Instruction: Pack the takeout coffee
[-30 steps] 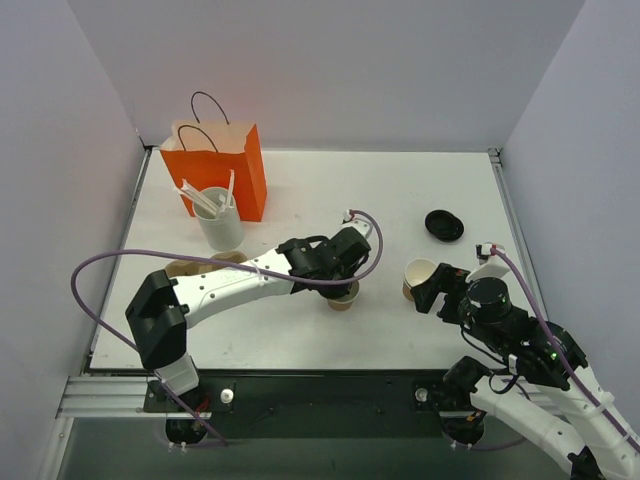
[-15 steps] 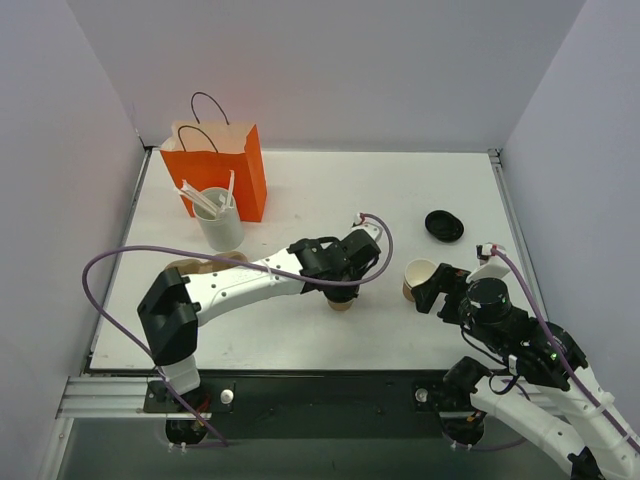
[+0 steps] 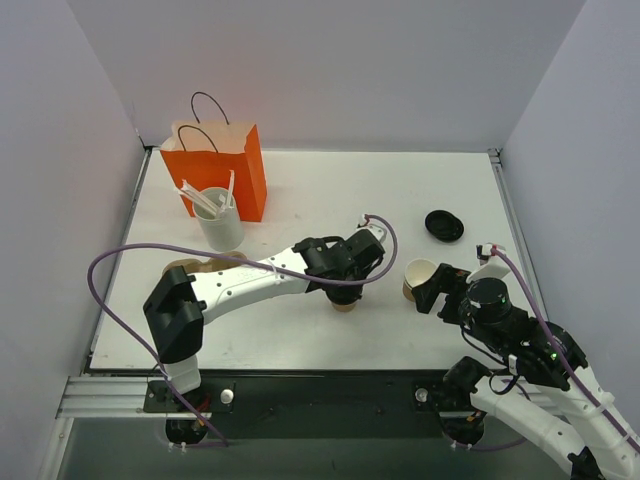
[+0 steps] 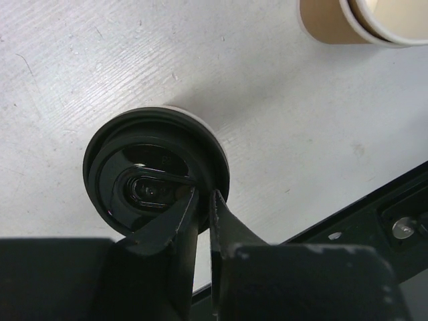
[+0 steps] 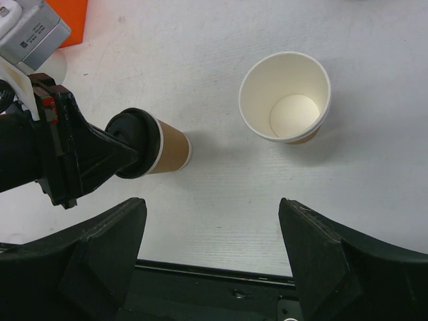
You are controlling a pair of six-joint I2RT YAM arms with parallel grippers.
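The takeout coffee point(image 3: 343, 299), a tan cup with a black lid, stands upright mid-table. Most of it is hidden under my left gripper point(image 3: 347, 272). In the left wrist view the black lid point(image 4: 150, 177) fills the middle. My left gripper point(image 4: 202, 195) is almost fully shut, its tips over the lid and just starting to part. The right wrist view shows the cup point(image 5: 167, 146) with the left gripper on its lid. My right gripper point(image 5: 210, 207) is wide open and empty, hovering near the front edge. It also shows in the top view point(image 3: 437, 290).
A lidless tan cup point(image 3: 419, 277) stands right of the coffee, just ahead of my right gripper. It also shows in the right wrist view point(image 5: 286, 97). A spare black lid point(image 3: 444, 224) lies behind it. The orange bag point(image 3: 215, 165) and the white cup of stirrers point(image 3: 220, 222) are at the back left.
My left gripper has shifted slightly right and nearer over the lidded cup. The cup and the right arm have not moved.
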